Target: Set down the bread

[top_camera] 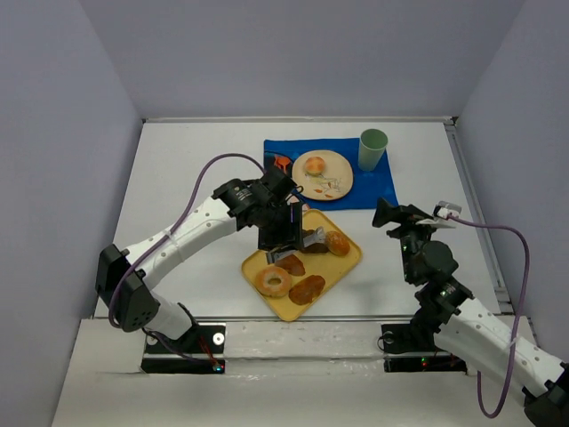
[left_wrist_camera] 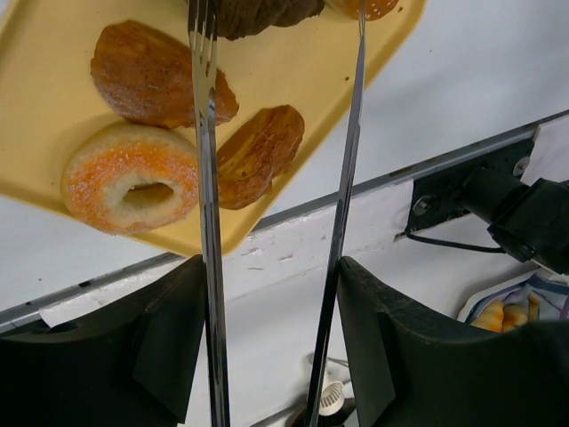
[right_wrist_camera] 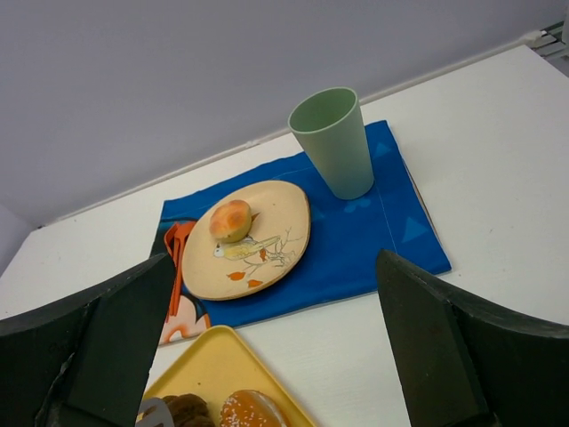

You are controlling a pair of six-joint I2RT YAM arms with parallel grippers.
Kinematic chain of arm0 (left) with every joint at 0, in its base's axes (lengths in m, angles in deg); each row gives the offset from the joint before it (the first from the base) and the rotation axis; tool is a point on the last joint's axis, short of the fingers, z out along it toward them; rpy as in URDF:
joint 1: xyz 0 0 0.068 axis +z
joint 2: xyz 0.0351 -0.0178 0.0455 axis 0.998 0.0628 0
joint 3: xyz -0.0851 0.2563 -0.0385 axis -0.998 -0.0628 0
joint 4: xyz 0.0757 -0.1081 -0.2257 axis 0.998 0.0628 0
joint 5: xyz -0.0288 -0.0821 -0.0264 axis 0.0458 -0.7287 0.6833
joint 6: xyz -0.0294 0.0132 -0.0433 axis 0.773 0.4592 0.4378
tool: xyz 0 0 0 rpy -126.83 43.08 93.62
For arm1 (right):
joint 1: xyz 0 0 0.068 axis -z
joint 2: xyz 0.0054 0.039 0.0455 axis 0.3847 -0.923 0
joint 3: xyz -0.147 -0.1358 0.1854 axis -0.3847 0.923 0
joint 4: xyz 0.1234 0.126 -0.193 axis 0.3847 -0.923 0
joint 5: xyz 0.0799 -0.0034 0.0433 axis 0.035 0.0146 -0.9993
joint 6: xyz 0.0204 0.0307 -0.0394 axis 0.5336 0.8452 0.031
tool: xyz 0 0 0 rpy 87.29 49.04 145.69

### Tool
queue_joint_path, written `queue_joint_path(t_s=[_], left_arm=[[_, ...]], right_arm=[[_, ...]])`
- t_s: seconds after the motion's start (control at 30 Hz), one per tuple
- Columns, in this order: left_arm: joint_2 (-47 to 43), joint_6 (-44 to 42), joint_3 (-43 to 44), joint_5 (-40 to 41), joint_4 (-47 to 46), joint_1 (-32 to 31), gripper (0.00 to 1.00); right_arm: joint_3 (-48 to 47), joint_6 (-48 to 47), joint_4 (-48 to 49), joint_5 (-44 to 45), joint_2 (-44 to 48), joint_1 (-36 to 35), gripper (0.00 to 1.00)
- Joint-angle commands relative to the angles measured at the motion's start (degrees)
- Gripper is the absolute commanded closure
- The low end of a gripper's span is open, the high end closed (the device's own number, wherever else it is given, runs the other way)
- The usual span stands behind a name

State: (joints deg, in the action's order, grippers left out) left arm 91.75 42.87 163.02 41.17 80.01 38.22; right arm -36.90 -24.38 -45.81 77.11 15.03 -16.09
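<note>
A yellow tray (top_camera: 351,258) holds a sugared doughnut (top_camera: 274,282), two brown pastries (top_camera: 308,288), a sesame bun (top_camera: 337,243) and a dark chocolate pastry (top_camera: 316,246). My left gripper (top_camera: 283,233) is part open, holding metal tongs (left_wrist_camera: 206,178). The tongs' arms are spread, and their tips reach the dark pastry (left_wrist_camera: 253,16) above the doughnut (left_wrist_camera: 132,178). A small round bun (right_wrist_camera: 231,220) lies on the bird-patterned plate (right_wrist_camera: 267,258). My right gripper (right_wrist_camera: 274,267) hangs open and empty to the right of the tray, facing the plate.
The plate sits on a blue mat (top_camera: 373,191) with a green cup (top_camera: 373,149) at its right corner and orange cutlery (top_camera: 281,163) at its left. Grey walls enclose the white table. The near table edge and arm bases lie just below the tray.
</note>
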Motion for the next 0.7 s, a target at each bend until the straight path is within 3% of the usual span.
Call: queue_joint_path(t_s=[0.0,0.23,0.5,0.67], left_arm=[[0.32,1.05,1.89,-1.55,5.86,-0.33,0.33],[0.67,2.46,4.79,-0.85,8.77,-0.33,0.32],[3.04,1.84,4.35,-1.90,5.44,-0.33,0.32],[5.95,2.37,8.48,0.56,9.30,-0.24,0.31]], right_arm=[[-0.54,0.30,3.85,1.22,-0.74,-0.48,0.00],[-0.63,0.04,4.55,1.22,-1.79,-0.48,0.00],[-0.46,-0.05,4.73,1.40,-1.36,-0.48,0.00],[-0.02,-0.14,4.82,1.66,-0.39,-0.48,0.00]])
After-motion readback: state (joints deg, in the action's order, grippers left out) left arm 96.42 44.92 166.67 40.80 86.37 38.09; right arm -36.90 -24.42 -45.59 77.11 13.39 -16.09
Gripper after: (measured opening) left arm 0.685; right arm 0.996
